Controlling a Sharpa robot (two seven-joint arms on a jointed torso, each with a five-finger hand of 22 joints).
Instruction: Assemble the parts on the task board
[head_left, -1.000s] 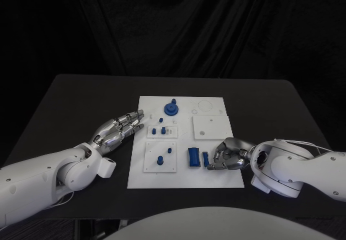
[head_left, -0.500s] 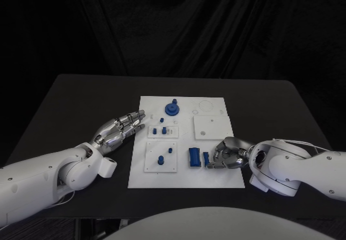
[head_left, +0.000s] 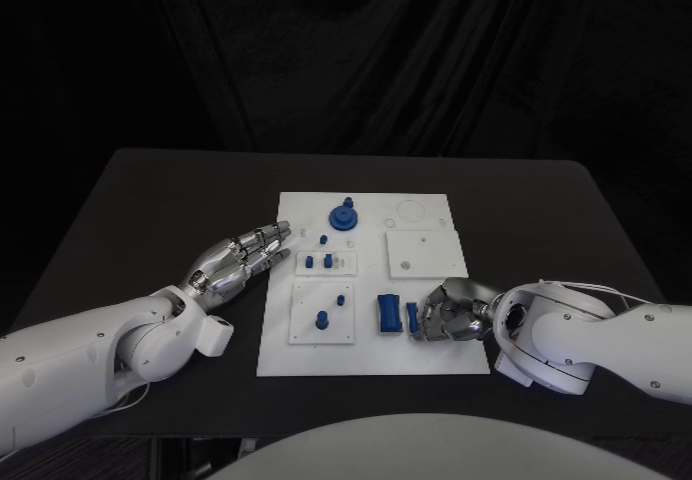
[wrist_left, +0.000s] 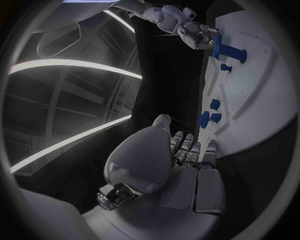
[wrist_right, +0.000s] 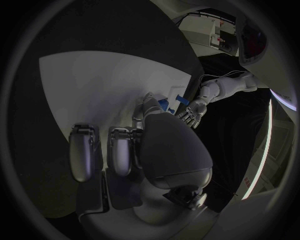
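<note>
The white task board lies in the middle of the black table. On it are a blue block and, just right of it, a slim blue part. My right hand hovers over the board with curled fingers by the slim part; whether it grips the part is unclear. The right wrist view shows a bit of blue at the thumb tip. My left hand hovers beside the board's left edge, fingers stretched, holding nothing. The left wrist view shows the right hand at a blue part.
A blue round part with a knob stands at the board's far side. Small blue pegs stand in two white inset plates. Right of them is a white square plate. Bare black table surrounds the board.
My right hand has edged slightly left, closer to the slim blue part. The left hand and the other parts have stayed put.
</note>
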